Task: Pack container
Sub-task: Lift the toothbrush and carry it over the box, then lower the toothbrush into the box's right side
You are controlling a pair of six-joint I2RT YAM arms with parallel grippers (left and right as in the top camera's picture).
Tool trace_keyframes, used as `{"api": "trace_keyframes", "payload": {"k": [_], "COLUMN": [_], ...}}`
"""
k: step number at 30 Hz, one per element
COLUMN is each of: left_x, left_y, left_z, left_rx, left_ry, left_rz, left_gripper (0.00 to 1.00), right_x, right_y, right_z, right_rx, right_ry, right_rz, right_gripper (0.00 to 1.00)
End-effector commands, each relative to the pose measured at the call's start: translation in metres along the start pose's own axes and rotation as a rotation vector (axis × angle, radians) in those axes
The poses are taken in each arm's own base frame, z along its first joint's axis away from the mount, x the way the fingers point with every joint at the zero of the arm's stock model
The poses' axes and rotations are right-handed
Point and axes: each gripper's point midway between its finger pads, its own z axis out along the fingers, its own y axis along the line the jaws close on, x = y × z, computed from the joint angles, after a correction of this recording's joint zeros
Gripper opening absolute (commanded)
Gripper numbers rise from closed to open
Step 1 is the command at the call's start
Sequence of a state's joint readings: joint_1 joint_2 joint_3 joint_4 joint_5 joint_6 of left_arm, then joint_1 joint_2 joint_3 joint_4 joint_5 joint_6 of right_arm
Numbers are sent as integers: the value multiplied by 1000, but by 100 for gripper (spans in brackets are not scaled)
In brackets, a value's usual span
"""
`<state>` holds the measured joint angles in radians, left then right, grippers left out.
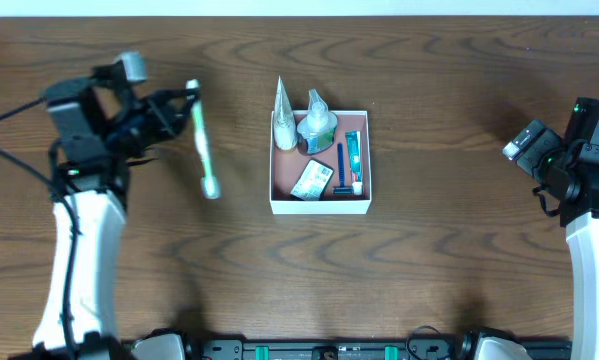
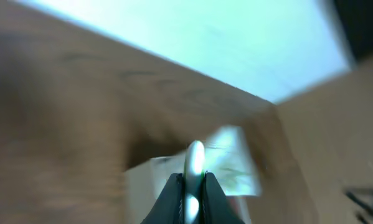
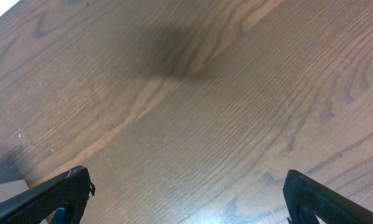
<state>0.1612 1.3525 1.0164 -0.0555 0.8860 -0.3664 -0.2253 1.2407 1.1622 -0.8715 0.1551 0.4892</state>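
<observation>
Currently the left claw (image 1: 182, 104), left of the box (image 1: 319, 207), pinches a toothbrush (image 1: 204, 140) by one end; held so, it could pivot, slip, or catch the crowded box's wall. Well right of the box, the right claw (image 3: 187, 198) gapes wide, empty.

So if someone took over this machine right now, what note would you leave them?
Left end effector: shut on the long white-and-green toothbrush, left of the box and outside it.
Right end effector: open, empty, over bare wooden table.
Square white cardboard container: mid-table, already holding toiletries, among them a teal tube and a blue razor.
Left to do: the toothbrush probably goes into the container next.
</observation>
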Motion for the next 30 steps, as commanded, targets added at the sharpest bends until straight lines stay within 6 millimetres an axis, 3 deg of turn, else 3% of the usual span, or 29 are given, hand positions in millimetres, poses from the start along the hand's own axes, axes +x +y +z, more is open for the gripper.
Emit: {"api": "trace_keyframes", "payload": {"k": [1,4,10,17,20,26,30], "left_x": [8,18,55,87,99,120,123], "left_y": [-60,-90,-129,-160,-156,-115,-96], "left_z": [14,38,85,128,147,179,188], "left_rx": [127,110,-14,-115,-160,-276,-307], "left_ry": [17,-7,-59,-187,-226,-222,-212], "left_rz": [131,206,295,359,365,374,372], "left_gripper": [6,6,6,6,6,6,6], "right_x": [-5,-5,-5,-5,-5,-5,-5], "right_y": [-3,-3,-3,-3,-3,-3,-3], "right_z": [-3,-3,-3,-3,-3,-3,-3], "right_rx": [10,10,10,10,10,10,10], "right_ry": [-19,-19,-19,-19,-19,-19,-19], "right_rz": [12,12,12,12,12,11,12], "right_gripper": [99,99,99,99,99,99,99]}}
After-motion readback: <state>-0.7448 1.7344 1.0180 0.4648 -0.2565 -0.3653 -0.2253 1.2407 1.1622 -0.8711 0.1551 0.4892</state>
